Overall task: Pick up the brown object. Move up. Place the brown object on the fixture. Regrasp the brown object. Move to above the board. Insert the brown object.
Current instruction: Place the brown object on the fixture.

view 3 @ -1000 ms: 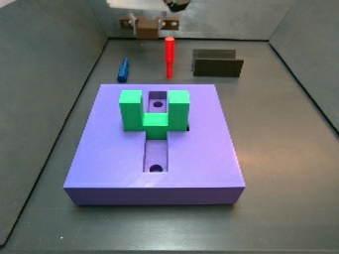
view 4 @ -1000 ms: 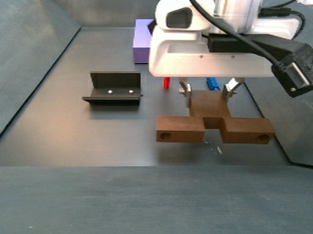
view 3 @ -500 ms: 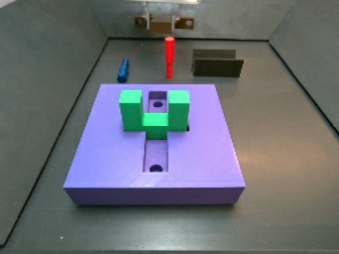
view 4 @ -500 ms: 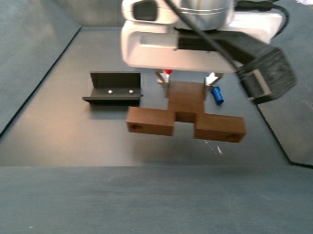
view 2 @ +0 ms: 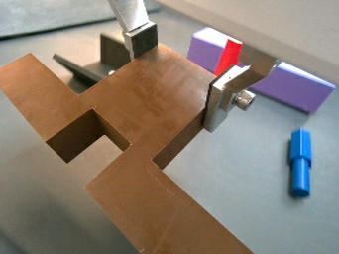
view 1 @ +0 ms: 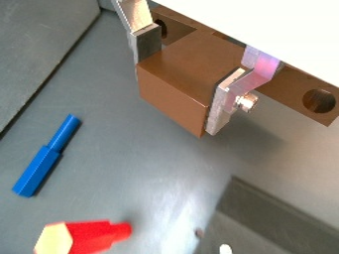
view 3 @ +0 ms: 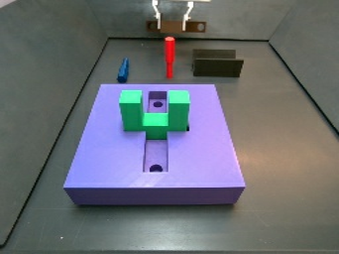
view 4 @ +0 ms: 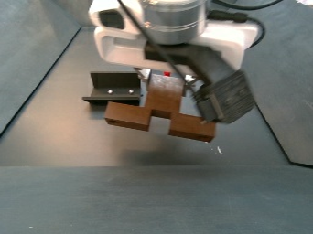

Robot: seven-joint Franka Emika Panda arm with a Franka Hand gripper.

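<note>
My gripper (view 4: 160,99) is shut on the brown object (view 4: 156,119), a mid-brown piece with a stem and a wide crossbar, held in the air above the floor. Both wrist views show the silver fingers (view 2: 228,94) clamped on its stem (view 1: 185,84); a round hole shows at one end (view 1: 318,99). In a side view the gripper (view 3: 176,15) hangs at the far back, above and behind the red peg. The dark stepped fixture (view 4: 116,89) stands on the floor just beside the held piece; it also shows in a side view (view 3: 217,64). The lilac board (view 3: 157,139) with its green block (view 3: 153,109) lies nearer the front.
A red peg (view 3: 169,55) stands upright behind the board, and a blue peg (view 3: 123,69) lies beside it. Both show in a wrist view: red peg (view 1: 86,236), blue peg (view 1: 47,154). Grey walls enclose the floor.
The gripper has carried the brown object sideways along the back, from beyond the pegs to right beside the fixture, and the piece now hangs slightly tilted.
</note>
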